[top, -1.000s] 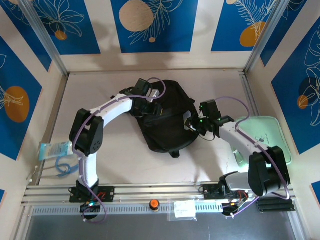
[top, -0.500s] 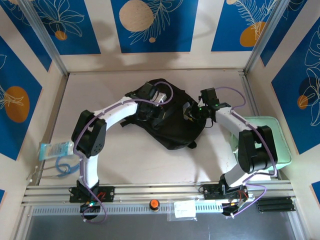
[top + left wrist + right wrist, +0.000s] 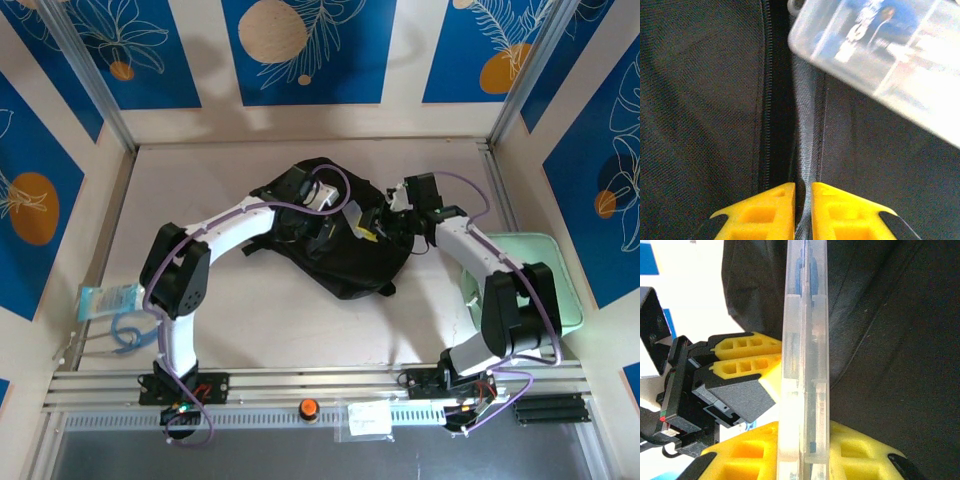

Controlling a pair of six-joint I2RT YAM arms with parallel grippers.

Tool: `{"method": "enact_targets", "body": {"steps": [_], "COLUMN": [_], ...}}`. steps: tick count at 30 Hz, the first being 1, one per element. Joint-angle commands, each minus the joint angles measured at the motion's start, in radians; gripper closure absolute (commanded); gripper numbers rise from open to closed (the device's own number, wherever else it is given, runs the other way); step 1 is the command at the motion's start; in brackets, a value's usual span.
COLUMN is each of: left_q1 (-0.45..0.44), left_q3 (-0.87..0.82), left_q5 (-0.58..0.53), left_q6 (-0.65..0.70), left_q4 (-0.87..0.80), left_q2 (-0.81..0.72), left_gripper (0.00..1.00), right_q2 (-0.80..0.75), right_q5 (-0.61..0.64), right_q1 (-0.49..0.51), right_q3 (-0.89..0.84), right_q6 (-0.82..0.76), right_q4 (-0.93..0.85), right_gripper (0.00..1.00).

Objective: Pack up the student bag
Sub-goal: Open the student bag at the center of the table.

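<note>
- Black soft fabric backpack (image 3: 350, 265) (the student bag): lies flat on the pale table (image 3: 250, 320), about mid-width and nearer the back edge than the near edge.
- Long axis: diagonal, running from back-left toward near-right. The zip opening faces upward on the bag's right-hand half. Which end bears the top loop cannot be told.
- Left gripper (image 3: 803, 187): fingers pressed almost together, pinching the grey lining strip beside the zip teeth, which holds the mouth up.
- Right gripper (image 3: 802, 440): clamped on a flat clear plastic case with blue print (image 3: 802, 340), held edge-on just above the bag and close beside the left gripper.
- Step in hand, as judged: inserting the clear case into the opened bag — it is not yet inside.
- Next move calls for: the case's thin edge aligned with the zip line, the lip kept lifted, and a slide inward before release.
- Mint-green rectangular open tray (image 3: 562, 285): lies at the right edge, apart from the bag.
</note>
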Motion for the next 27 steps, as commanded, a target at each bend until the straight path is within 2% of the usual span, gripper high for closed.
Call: {"method": "enact_targets", "body": {"steps": [1,13,21,27], "left_q1": [-0.02,-0.02,-0.019,-0.019], "left_q3": [-0.016,-0.037,-0.046,-0.042], "left_q5": [0.048,0.107,0.086,0.067], "left_q6": [0.044,0.063,0.095,0.103], "left_q4": [0.014,0.038,0.025,0.035], "left_q2": [-0.045,-0.049,-0.06,-0.063], "left_gripper": [0.85,0.89,0.84,0.75], "right_q2": [0.035,0.125,0.04,0.034], "right_q5": [-0.146,-0.125,-0.046,-0.047], "right_q1": [0.013,0.031,0.029,0.018], "right_q3": [0.037,0.103,0.042,-0.057], "right_q6": [0.053,0.138,0.088,0.105], "right_q4": [0.069,0.03,-0.138,-0.084], "right_gripper": [0.9,0.91,0.92,0.93]}}
